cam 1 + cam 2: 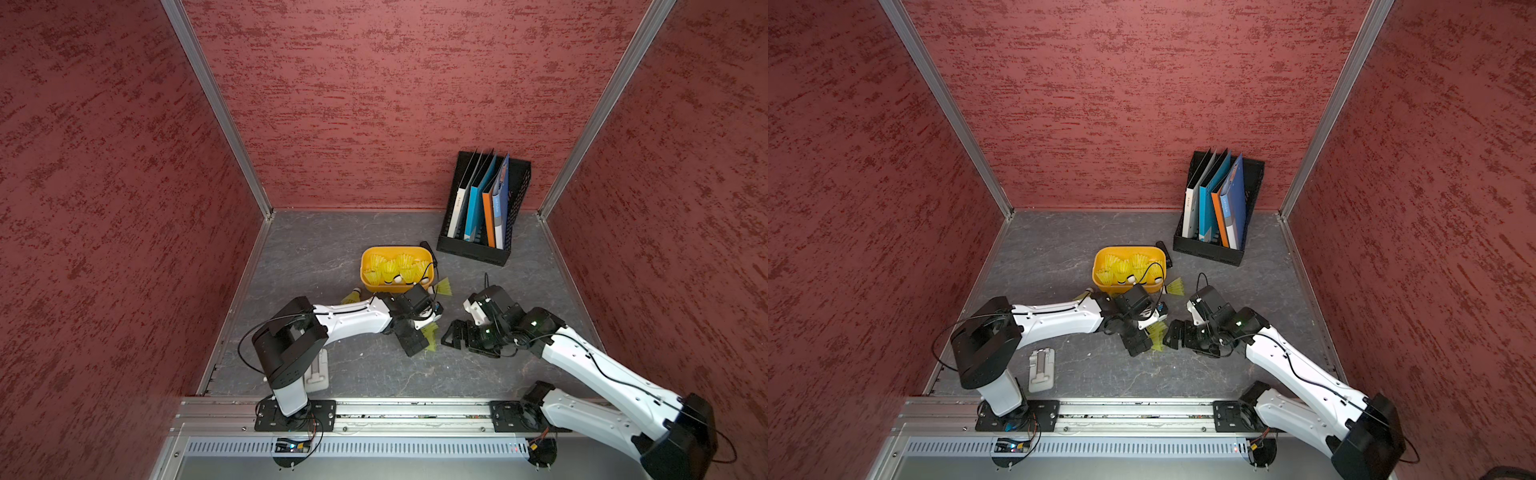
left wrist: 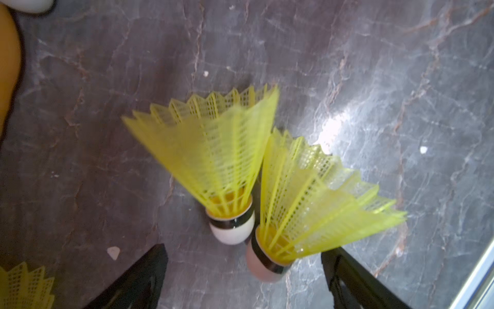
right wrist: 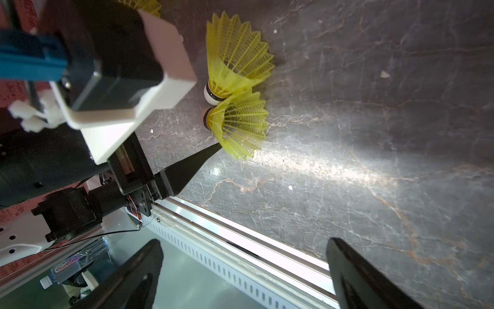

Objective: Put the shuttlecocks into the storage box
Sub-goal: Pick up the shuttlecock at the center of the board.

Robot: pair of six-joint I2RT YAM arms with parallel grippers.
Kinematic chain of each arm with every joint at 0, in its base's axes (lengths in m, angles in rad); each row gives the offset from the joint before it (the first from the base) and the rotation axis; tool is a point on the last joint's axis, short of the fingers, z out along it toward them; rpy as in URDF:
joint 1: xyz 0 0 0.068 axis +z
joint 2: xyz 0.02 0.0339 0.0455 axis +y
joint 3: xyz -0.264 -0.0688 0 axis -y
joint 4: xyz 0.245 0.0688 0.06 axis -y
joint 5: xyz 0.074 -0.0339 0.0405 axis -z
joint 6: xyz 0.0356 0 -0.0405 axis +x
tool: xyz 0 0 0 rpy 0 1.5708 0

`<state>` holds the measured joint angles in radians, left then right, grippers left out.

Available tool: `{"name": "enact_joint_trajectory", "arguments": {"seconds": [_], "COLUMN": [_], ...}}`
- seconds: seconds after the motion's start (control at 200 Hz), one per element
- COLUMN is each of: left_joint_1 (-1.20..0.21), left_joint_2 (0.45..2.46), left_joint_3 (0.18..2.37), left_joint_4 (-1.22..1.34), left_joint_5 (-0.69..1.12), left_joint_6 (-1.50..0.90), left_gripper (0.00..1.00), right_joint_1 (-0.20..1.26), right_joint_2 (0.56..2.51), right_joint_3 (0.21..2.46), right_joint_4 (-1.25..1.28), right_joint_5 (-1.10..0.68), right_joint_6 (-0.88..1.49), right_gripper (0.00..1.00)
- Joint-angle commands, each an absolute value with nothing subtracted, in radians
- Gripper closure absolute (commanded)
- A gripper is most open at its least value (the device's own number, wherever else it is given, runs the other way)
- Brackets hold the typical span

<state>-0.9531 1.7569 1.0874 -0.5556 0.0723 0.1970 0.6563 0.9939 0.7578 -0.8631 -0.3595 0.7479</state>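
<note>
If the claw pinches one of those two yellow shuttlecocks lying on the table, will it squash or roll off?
A shuttlecock has a thin-looking mesh skirt, so it would probably flex; its white tip seems firmer. Mostly netting, it is likely very light and may skid on the glossy table. Lying on its side, the cone would likely roll in a curve.

Gap between grippers: two shuttlecocks point(image 1: 430, 334) lie touching, filling the room between left gripper point(image 1: 417, 338) and right gripper point(image 1: 453, 334).
Approach to storage box point(image 1: 365, 266): I see the left wrist point(image 1: 413, 299) crowding the near rim; loose shuttlecock point(image 1: 444, 286) beside its right corner.
Back right: file rack point(image 1: 484, 216) blocks.
Back left: I find bare table point(image 1: 316, 245), open passage.
</note>
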Motion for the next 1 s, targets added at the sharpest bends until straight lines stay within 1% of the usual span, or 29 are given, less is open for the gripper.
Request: {"name": "enact_joint_trajectory", "arguments": {"seconds": [0.0,0.085,0.175,0.446,0.516,0.646,0.787,0.887,0.992], "left_joint_1": [-0.950,-0.947,-0.933,-0.930,-0.930,-0.931,-0.936,-0.934,-0.935], "left_joint_2": [1.785,1.779,1.753,1.658,1.648,1.646,1.659,1.683,1.708], "left_joint_3": [1.123,1.125,1.098,1.024,1.013,0.997,0.992,0.992,1.000], "left_joint_4": [-0.541,-0.546,-0.551,-0.577,-0.580,-0.570,-0.544,-0.522,-0.506], "left_joint_5": [0.080,0.095,0.130,0.177,0.198,0.242,0.258,0.274,0.286], "left_joint_6": [0.118,0.103,0.086,0.051,0.037,0.029,0.041,0.048,0.048], "left_gripper": [0.08,0.12,0.19,0.19,0.21,0.30,0.34,0.43,0.49], "right_joint_1": [0.647,0.645,0.644,0.641,0.641,0.641,0.641,0.640,0.640], "right_joint_2": [0.991,0.989,0.984,0.989,0.995,1.006,1.003,1.002,0.997], "right_joint_3": [0.774,0.776,0.776,0.770,0.769,0.758,0.726,0.716,0.714], "right_joint_4": [-0.865,-0.870,-0.873,-0.857,-0.849,-0.826,-0.784,-0.784,-0.788], "right_joint_5": [-0.339,-0.336,-0.331,-0.327,-0.331,-0.344,-0.377,-0.379,-0.376], "right_joint_6": [0.752,0.749,0.750,0.756,0.756,0.756,0.756,0.754,0.757], "right_gripper": [0.02,0.02,0.02,0.01,0.02,0.02,0.02,0.02,0.02]}}
